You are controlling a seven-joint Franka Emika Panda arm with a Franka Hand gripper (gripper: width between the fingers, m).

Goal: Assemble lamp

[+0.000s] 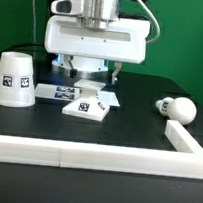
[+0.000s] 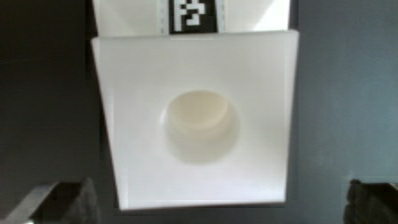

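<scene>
The white lamp base [image 1: 86, 107] with a sloping foot, a neck and a square top plate stands on the black table right below my gripper [image 1: 88, 80]. In the wrist view the base [image 2: 196, 70] fills the middle, with its oval socket hole [image 2: 199, 125] facing up. My gripper [image 2: 210, 205] is open and empty. Its dark fingertips [image 2: 39, 203] stand wide apart, just outside the base's two side edges and above it. The cone-shaped shade [image 1: 13, 78] stands at the exterior view's left. The round-headed bulb [image 1: 177, 108] lies on its side at the exterior view's right.
A long white rail [image 1: 84, 156] runs along the front of the table and turns back at the exterior view's right [image 1: 189, 141]. The marker board [image 1: 58, 89] lies just behind the base. The base's tagged foot shows past its top plate in the wrist view.
</scene>
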